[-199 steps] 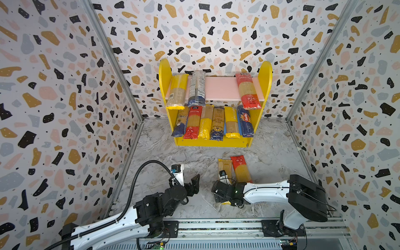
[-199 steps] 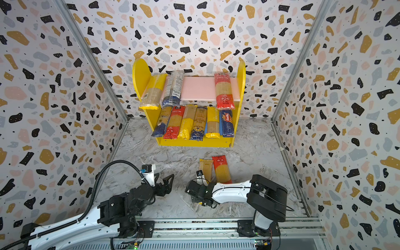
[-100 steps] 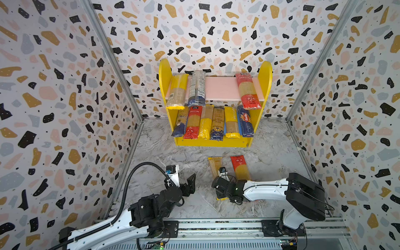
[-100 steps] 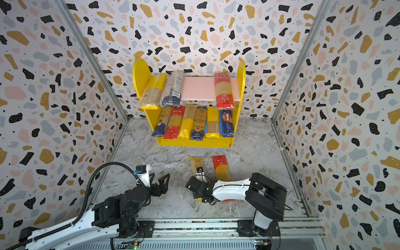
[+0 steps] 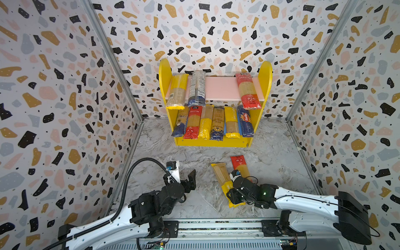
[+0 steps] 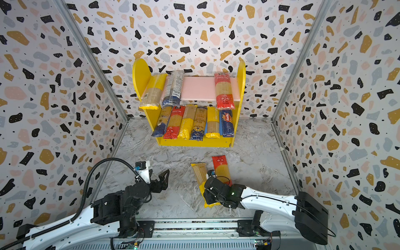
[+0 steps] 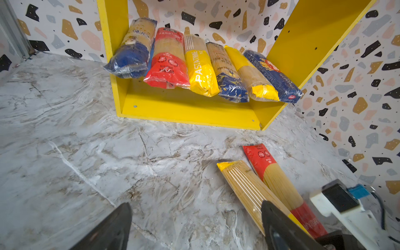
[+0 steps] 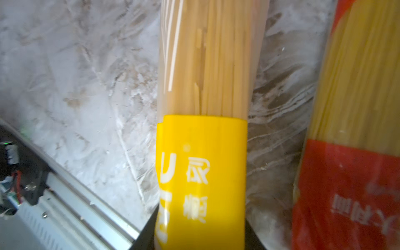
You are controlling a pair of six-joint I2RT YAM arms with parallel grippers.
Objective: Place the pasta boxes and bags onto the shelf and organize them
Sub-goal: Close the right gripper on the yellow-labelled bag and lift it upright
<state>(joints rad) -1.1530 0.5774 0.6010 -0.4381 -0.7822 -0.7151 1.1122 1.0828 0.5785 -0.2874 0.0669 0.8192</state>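
A yellow-ended pasta bag [image 5: 220, 175] [image 6: 200, 173] [image 7: 242, 184] [image 8: 205, 65] lies on the marble floor, and my right gripper [image 5: 234, 195] [image 6: 208, 195] [image 8: 200, 238] is shut on its near yellow end. Beside it, on its right, lies a red-ended bag [image 5: 240, 164] [image 6: 220, 166] [image 7: 275, 173] [image 8: 357, 108]. My left gripper [image 5: 188, 181] [image 6: 162, 179] [image 7: 194, 216] hovers open and empty to the left of both bags. The shelf [image 5: 164, 73] [image 6: 138, 73] [image 7: 194, 112] stands at the back wall. Three packs lie on its pink upper board [image 5: 220, 88] and several on the lower tier.
Terrazzo-patterned walls [image 5: 65, 108] close in the left, back and right sides. A metal rail [image 5: 216, 225] carrying both arm bases runs along the front edge. Bare marble floor [image 5: 162, 155] lies between the shelf and my left gripper.
My right gripper has closed on the yellow-ended bag, and the bag's far end has swung left, away from the red-ended bag. The left gripper shifted slightly and stays open.
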